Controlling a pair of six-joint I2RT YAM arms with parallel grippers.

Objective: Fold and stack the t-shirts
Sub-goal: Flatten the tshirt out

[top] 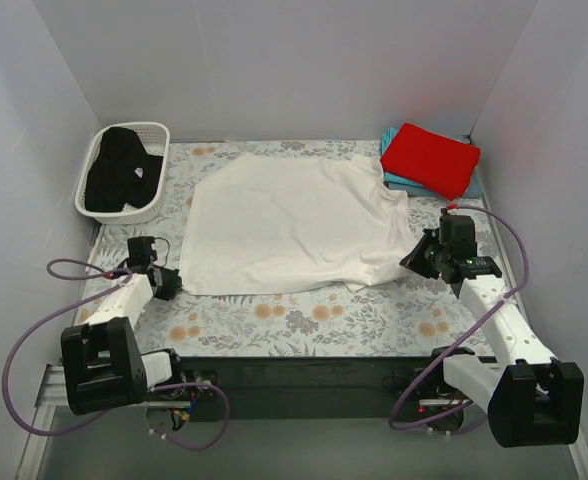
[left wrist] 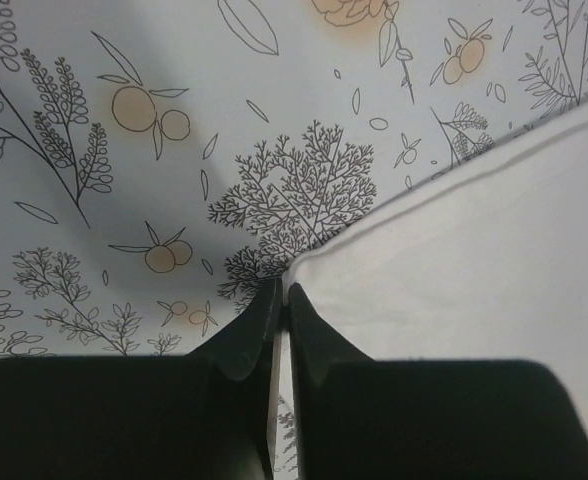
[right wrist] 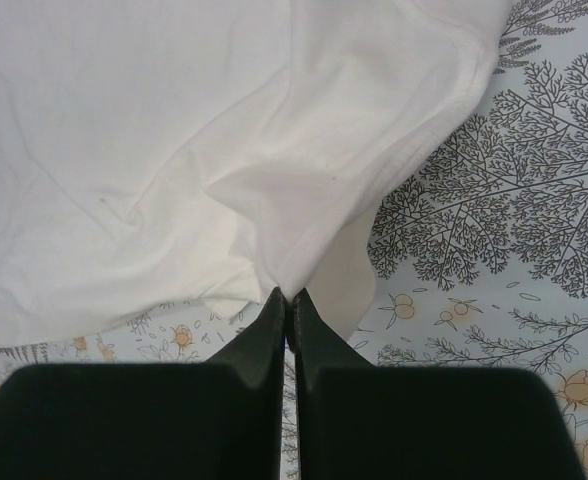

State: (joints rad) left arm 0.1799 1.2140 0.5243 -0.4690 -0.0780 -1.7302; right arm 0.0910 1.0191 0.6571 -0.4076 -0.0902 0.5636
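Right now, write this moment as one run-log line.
left gripper: shut on white t-shirt corner | right gripper: shut on its edge | red t-shirt: atop teal t-shirt

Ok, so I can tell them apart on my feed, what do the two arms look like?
They match. The left arm and right arm have white links, black blocky joint housings and a looping purple cable each. The left gripper and right gripper have matte black fingers tapering to points.
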